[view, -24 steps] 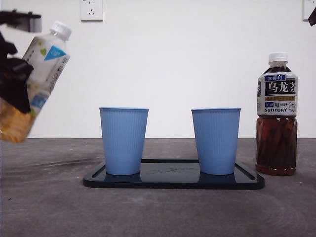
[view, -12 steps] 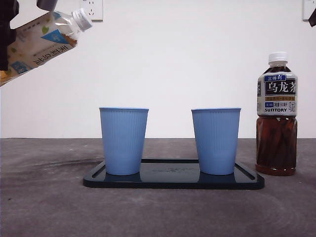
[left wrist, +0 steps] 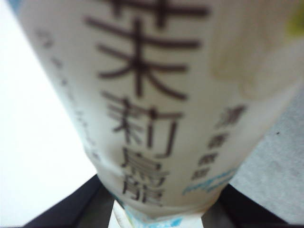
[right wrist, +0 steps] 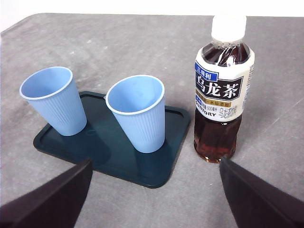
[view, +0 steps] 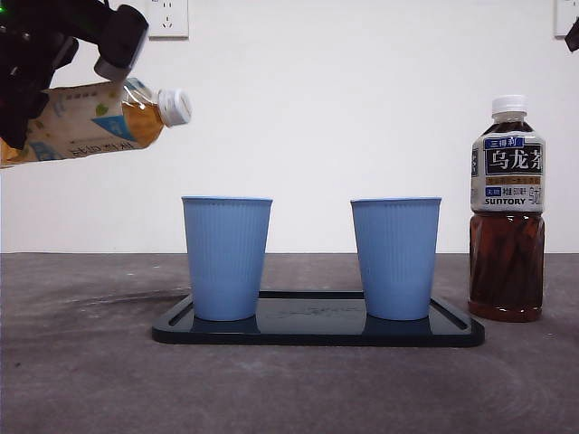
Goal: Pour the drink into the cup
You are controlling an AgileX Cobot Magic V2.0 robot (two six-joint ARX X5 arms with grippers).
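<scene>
Grey, mottled desk point(view: 81, 362) running flat across the front view, plain white wall point(view: 362, 108) behind it, and a power socket point(view: 167, 16) high on that wall.

Up at the far left, the left gripper point(view: 27, 63) hangs high above the desk, jaws clamped on the jasmine tea bottle point(view: 90, 122). The bottle lies almost level, white cap on and pointing toward the cups, amber tea pooled along its lower side. In the left wrist view its label point(left wrist: 156, 104) fills the picture, blurred and close.

Below and just right of that cap stands the left blue cup point(view: 226, 258), upright and open on the dark tray point(view: 452, 330). Beside it, with a clear gap between, the right blue cup point(view: 396, 258), also upright on the tray.

Further right, off the tray and near its end, the oolong tea bottle point(view: 507, 208) stands capped on the desk.

The right gripper point(right wrist: 156, 199) waits above, jaws wide apart, holding nothing.

Open desk shows left of the tray, under the tilted bottle, and along the front edge.
</scene>
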